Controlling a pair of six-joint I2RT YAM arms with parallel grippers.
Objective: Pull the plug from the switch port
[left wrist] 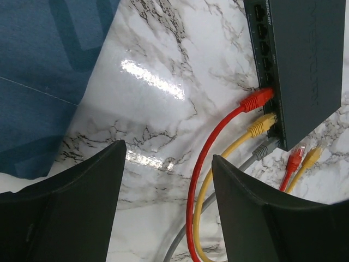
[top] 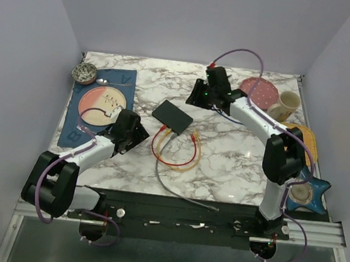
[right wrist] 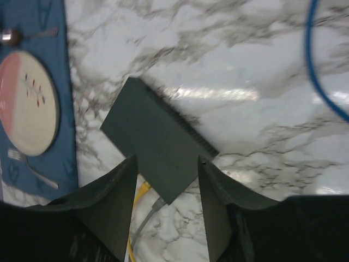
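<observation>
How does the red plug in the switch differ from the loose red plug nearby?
The seated red plug sits in a port on the switch; the loose red plug lies on the marble, in no port. The seated one neighbours a plugged yellow plug; the loose one lies beside a free yellow plug. Both are red.

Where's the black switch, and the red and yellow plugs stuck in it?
switch (left wrist: pixel 305 65), left wrist view, its flat top.
plugged-in red plug (left wrist: pixel 256 100), left wrist view, the plug's body.
plugged-in yellow plug (left wrist: pixel 262 126), left wrist view, the plug's body.
</observation>
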